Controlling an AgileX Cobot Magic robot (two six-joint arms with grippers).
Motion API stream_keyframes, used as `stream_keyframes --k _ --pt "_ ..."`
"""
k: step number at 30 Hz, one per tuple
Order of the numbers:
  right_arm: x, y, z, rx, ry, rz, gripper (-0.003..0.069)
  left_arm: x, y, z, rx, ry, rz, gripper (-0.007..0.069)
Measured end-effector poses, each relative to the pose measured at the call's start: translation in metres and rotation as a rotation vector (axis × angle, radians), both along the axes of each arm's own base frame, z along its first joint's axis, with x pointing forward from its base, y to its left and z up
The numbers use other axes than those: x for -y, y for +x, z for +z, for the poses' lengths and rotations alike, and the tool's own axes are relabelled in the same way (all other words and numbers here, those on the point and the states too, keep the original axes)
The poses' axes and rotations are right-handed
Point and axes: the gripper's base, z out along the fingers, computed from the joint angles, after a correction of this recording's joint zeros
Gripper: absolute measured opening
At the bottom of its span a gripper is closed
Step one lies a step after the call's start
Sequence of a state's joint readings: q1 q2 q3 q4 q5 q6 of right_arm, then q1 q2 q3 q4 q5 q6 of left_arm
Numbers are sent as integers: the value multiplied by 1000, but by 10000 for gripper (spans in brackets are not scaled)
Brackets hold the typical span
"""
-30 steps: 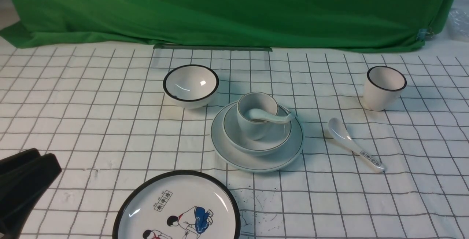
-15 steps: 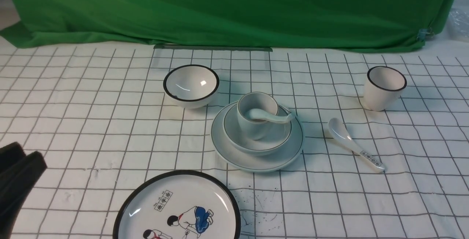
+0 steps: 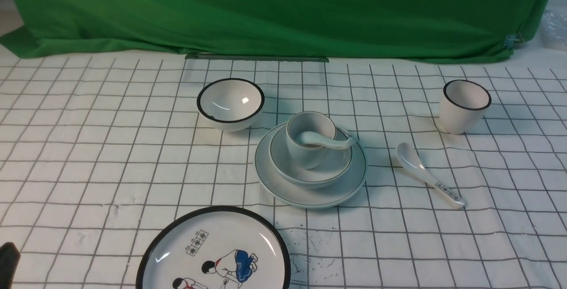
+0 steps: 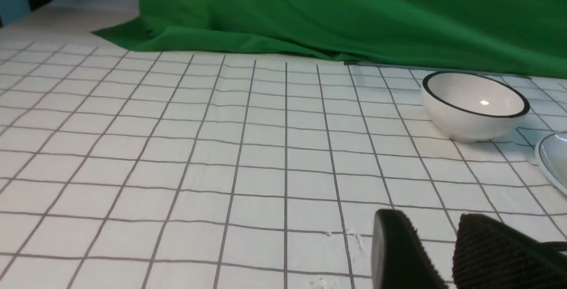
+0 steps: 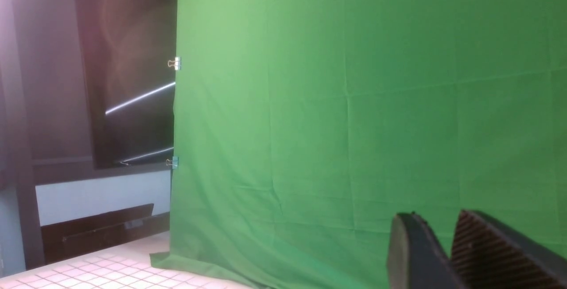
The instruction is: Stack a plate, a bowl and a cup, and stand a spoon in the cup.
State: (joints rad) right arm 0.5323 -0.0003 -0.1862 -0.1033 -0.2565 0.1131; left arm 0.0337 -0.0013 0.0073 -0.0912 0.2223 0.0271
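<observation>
My left gripper [image 4: 427,216] stands parted with nothing between its fingers, at the lower-left corner of the front frame. My right gripper [image 5: 436,218] is also parted and empty, outside that frame. At centre I see the plate [image 3: 270,182] bearing the bowl [image 3: 339,171], the cup [image 3: 305,158] in it, and the spoon [image 3: 330,142] leaning in the cup, handle over its rim.

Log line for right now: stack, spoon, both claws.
plate under bowl | cup in bowl | spoon in cup, leaning on rim | left claw open, empty | right claw open, empty
</observation>
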Motion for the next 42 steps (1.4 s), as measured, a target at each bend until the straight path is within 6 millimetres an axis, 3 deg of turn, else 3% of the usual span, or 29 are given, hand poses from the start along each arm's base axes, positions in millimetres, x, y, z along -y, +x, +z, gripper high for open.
stream_keyframes --k 26,29,32,37,42 --pt "0 1 -1 -9 -18 -6 220 0 0 1 7 18 -4 223" --pt "0 5 -13 -107 -107 -46 228 0 0 1 8 18 -4 227" --pt "4 16 -50 -325 -225 -218 234 0 0 1 8 20 -3 233" --pt "14 22 -99 -563 -279 -411 235 0 0 1 7 22 -4 235" --pt "21 21 -110 -662 -273 -526 235 0 0 1 6 23 -4 235"
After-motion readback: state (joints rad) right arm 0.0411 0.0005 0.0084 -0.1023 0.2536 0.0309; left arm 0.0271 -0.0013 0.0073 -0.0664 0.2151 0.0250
